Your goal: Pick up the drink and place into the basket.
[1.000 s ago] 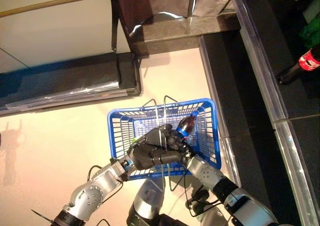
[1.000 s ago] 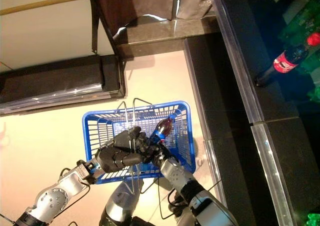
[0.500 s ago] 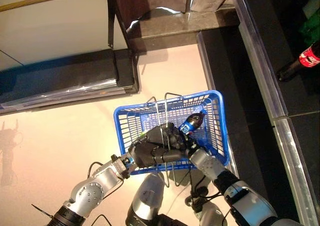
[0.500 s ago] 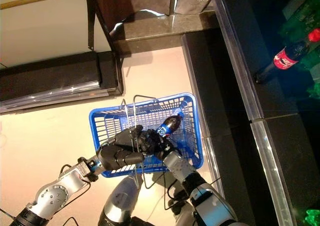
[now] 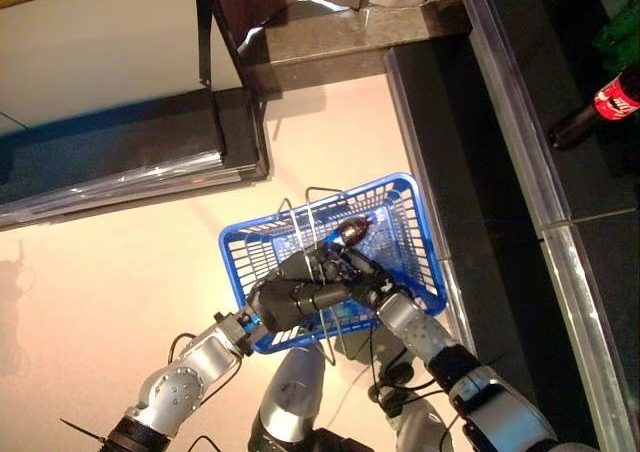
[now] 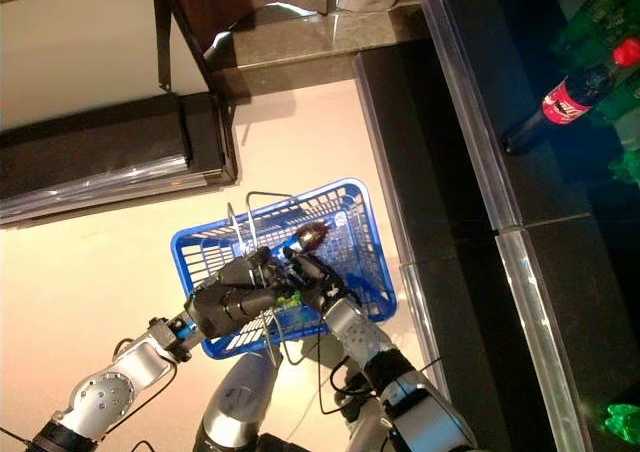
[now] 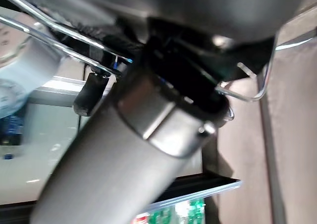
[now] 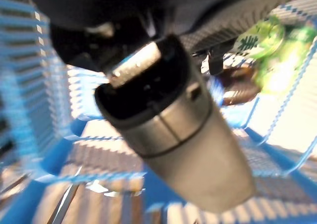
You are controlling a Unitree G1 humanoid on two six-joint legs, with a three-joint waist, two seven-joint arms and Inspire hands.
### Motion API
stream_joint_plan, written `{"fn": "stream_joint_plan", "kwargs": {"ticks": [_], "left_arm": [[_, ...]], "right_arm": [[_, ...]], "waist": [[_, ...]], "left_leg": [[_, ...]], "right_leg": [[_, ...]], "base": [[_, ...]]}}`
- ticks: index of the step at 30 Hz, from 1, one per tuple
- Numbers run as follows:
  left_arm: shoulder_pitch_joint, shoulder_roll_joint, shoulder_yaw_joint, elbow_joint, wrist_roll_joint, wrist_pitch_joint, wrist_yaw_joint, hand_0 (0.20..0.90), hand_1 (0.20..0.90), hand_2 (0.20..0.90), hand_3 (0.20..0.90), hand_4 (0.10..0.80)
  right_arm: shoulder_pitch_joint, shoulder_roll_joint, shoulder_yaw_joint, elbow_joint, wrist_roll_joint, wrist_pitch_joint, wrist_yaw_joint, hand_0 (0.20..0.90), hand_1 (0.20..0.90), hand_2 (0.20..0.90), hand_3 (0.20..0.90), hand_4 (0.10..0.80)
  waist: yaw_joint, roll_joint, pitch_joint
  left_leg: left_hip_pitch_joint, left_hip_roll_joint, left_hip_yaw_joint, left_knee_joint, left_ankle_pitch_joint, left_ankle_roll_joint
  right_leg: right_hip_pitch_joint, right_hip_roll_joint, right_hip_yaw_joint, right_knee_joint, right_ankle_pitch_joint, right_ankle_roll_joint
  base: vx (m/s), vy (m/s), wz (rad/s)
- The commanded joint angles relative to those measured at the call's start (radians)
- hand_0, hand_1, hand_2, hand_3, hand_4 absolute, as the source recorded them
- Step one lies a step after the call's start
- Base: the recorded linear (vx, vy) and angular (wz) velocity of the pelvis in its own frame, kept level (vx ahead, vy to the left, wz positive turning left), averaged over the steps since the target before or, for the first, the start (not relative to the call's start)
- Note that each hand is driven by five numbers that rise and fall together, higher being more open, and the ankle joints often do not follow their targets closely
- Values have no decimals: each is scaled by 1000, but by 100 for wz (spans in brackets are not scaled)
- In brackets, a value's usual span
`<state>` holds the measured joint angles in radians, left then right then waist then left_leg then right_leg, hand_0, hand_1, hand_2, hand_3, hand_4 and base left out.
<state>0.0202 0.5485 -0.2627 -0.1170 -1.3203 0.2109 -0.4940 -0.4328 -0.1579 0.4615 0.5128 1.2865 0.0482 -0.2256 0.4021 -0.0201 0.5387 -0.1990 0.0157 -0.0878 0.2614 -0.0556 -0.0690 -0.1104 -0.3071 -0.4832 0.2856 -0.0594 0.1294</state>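
Note:
The blue basket (image 5: 410, 262) hangs off the floor in front of me. My left hand (image 5: 290, 297) is shut on its thin wire handles (image 5: 318, 222), which also show in the left wrist view (image 7: 247, 92). My right hand (image 5: 362, 272) reaches into the basket from the right. The drink (image 5: 353, 231), a dark bottle, is inside the basket just past its fingers. In the right wrist view the thumb (image 8: 148, 90) stands straight and the drink (image 8: 240, 85) lies beyond it, beside a green item (image 8: 277, 40).
A dark shelf unit with a clear front rail (image 5: 510, 122) runs along the right, close to the basket. A cola bottle (image 5: 600, 107) lies on it, with green bottles (image 6: 600, 27) behind. A dark low platform (image 5: 120, 162) stands at the left.
My right hand has lowered the drink from above the rim down into the basket. The drink now shows apart from the thumb. The left hand keeps hold of the handles.

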Motion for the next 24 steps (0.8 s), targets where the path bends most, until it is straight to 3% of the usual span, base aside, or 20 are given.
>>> {"fn": "stream_joint_plan", "kwargs": {"ticks": [1,6,13,18,24], "left_arm": [[-87,-130,77,-387,-135,-151,-198,300,300,300,200,100],[-51,-165,87,-358,-98,-178,-193,300,300,300,200,100],[4,-196,127,-276,-75,-230,-162,300,300,300,200,100],[32,-214,148,-211,-49,-260,-116,300,300,300,200,100],[61,-237,175,-111,-2,-324,-2,300,300,300,200,100]], "right_arm": [[-9,7,17,-251,-101,-66,89,900,900,900,900,800],[68,-24,21,-436,-168,-93,111,900,900,900,900,800],[200,-106,-19,-716,-221,-72,262,900,900,900,900,800],[265,-124,-45,-809,-215,-79,384,900,900,900,900,800],[339,-134,-77,-849,-284,-101,418,900,900,900,900,800]], "waist": [[-31,5,-37],[-51,-10,-41],[-91,-30,-61],[-112,-49,-85],[-147,-63,-128]], "left_leg": [[-50,-53,55,40,32,72],[-43,-46,65,35,30,74],[-20,-33,91,23,27,74],[5,-26,109,21,16,73],[47,-16,137,3,8,71]], "right_leg": [[37,54,0,-32,64,-22],[35,63,15,-38,66,-18],[42,79,49,-57,70,-10],[62,89,71,-77,72,-2],[86,103,117,-109,77,8]], "base": [[0,0,0],[-15,-14,-8],[-17,2,-11],[9,-23,-12],[22,7,-12]]}}
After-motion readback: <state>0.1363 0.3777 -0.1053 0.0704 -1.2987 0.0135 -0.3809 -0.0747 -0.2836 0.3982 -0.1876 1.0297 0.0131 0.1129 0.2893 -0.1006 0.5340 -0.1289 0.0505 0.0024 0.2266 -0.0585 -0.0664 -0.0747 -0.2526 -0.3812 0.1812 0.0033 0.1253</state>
